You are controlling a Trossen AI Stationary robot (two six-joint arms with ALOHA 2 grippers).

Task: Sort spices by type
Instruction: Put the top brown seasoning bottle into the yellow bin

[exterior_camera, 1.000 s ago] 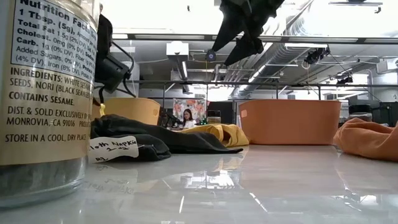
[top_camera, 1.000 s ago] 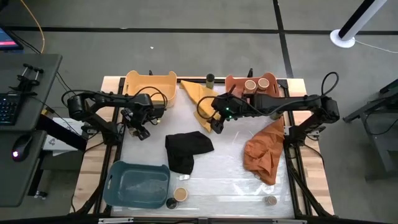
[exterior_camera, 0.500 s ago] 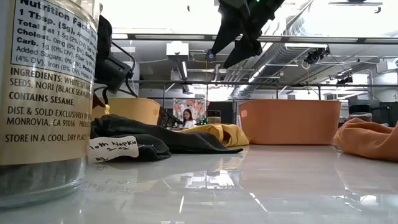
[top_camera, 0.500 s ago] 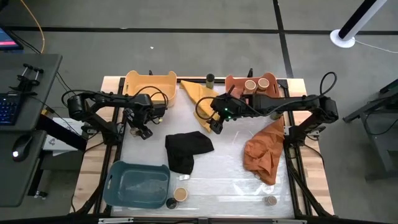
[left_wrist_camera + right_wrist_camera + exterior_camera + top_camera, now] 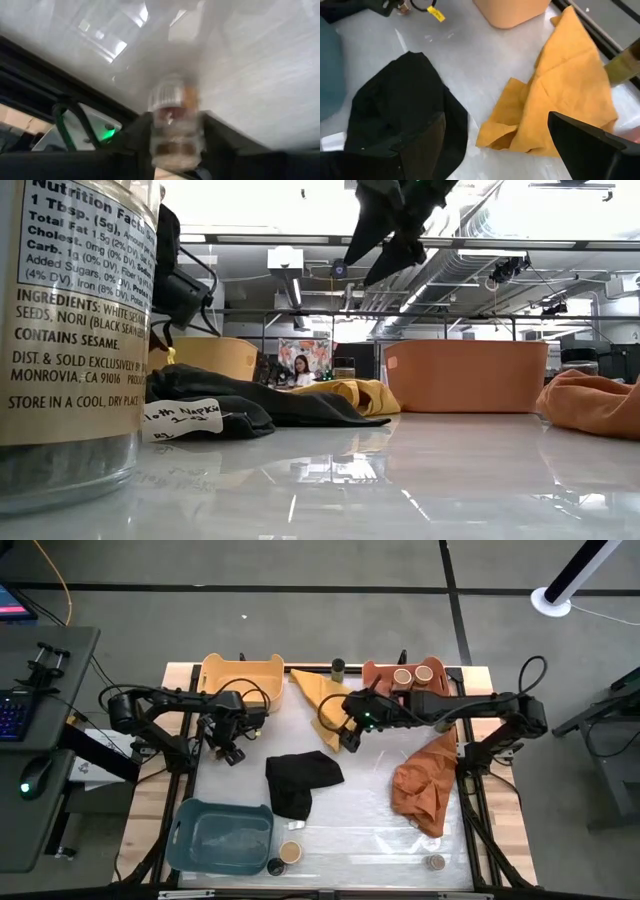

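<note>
A: Progress? We count two tan-lid jars (image 5: 412,674) already in the salmon bin (image 5: 375,673), so that type has begun.

B: And left over: a dark-lid jar (image 5: 338,667) at the far edge between the bins, two jars near the front edge (image 5: 290,852), one right of them (image 5: 434,862). Yellow bin (image 5: 240,672) and blue bin (image 5: 222,832) look empty to us.

A: Left gripper (image 5: 229,748)?

B: In front of the yellow bin, pinching a jar (image 5: 175,120), though the wrist view is blurred, so probably a spice jar.

A: Right gripper (image 5: 349,738)?

B: Over the yellow cloth (image 5: 560,105), fingers (image 5: 585,137) spread, holding nothing. We'd say under halfway.
</note>
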